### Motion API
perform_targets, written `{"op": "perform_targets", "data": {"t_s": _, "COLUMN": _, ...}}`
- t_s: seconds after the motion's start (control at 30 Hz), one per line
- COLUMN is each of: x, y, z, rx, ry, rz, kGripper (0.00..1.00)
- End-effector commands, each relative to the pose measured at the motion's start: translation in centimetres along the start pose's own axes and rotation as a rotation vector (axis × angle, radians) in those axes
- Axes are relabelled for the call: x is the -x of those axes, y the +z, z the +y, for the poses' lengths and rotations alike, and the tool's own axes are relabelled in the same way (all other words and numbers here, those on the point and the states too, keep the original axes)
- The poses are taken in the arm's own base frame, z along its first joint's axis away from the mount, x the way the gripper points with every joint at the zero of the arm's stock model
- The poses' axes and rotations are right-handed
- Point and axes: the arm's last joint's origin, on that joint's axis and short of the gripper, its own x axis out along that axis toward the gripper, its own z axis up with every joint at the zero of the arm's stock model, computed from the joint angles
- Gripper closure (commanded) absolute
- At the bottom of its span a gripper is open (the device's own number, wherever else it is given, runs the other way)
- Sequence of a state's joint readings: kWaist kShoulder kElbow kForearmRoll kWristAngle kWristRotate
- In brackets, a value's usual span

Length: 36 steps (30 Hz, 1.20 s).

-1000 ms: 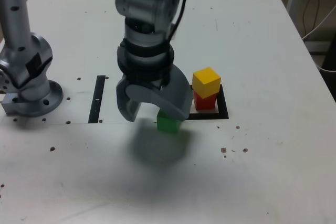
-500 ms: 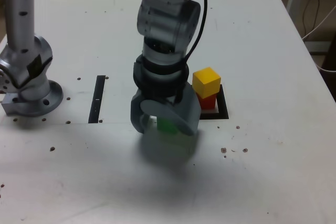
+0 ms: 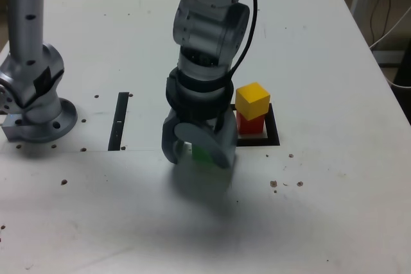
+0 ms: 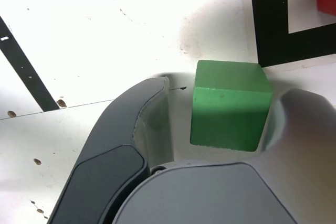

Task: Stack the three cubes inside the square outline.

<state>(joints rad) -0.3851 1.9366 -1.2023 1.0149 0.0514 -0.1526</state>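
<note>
Green cube [image 4: 231, 106] sat on the white table [image 3: 308, 216], outside the square outline [image 3: 273, 126], toward eight o'clock from its centre in the exterior view. The gripper [image 4: 229, 98] was low around it with the jaws apart, one finger at either side; a clear gap showed at the darker finger [image 4: 155, 121], while the other came very near or perhaps touched, so no firm grip could be seen. Inside the outline the red cube [image 3: 250, 125] bore the yellow cube [image 3: 252, 100], which was turned askew, with a corner jutting out. The step in hand, I judged, was grasping the last cube. Doing it well meant centring the fingers first, so that one did not shove the block along, then closing gently on two opposite flat faces. The lift then wanted to go straight toward twelve o'clock, clear of the yellow top, before travelling toward two o'clock; a low sweep could have knocked the pair down. The cube looked matt and crisp-edged, likely easy to hold squarely. The fingers were smooth, curved grey shells with scooped inner sides, so an off-centre pinch might have twisted it. The tabletop was pale and smooth, with brown chips and a fine seam.
</note>
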Motion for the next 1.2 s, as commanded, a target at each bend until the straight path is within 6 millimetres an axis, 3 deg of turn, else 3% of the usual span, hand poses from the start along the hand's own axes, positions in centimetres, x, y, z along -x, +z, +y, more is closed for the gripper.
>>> {"op": "perform_targets", "data": {"t_s": 0.0, "x": -0.1, "y": 0.2, "z": 0.1, "rx": 0.004, "ry": 0.005, "rz": 0.007, "kGripper": 0.47}}
{"op": "perform_targets", "data": {"t_s": 0.53, "x": -0.1, "y": 1.0, "z": 0.4, "rx": 0.002, "ry": 0.036, "rz": -0.027, "kGripper": 0.54}}
{"op": "perform_targets", "data": {"t_s": 0.77, "x": -0.6, "y": 0.5, "z": 0.8, "rx": 0.001, "ry": 0.033, "rz": -0.03, "kGripper": 0.65}}
{"op": "perform_targets", "data": {"t_s": 0.97, "x": 0.6, "y": -2.0, "z": 1.1, "rx": -0.015, "ry": 0.003, "rz": -0.058, "kGripper": 0.72}}
{"op": "perform_targets", "data": {"t_s": 1.17, "x": 2.2, "y": -4.5, "z": 1.5, "rx": -0.004, "ry": -0.01, "rz": -0.039, "kGripper": 0.73}}
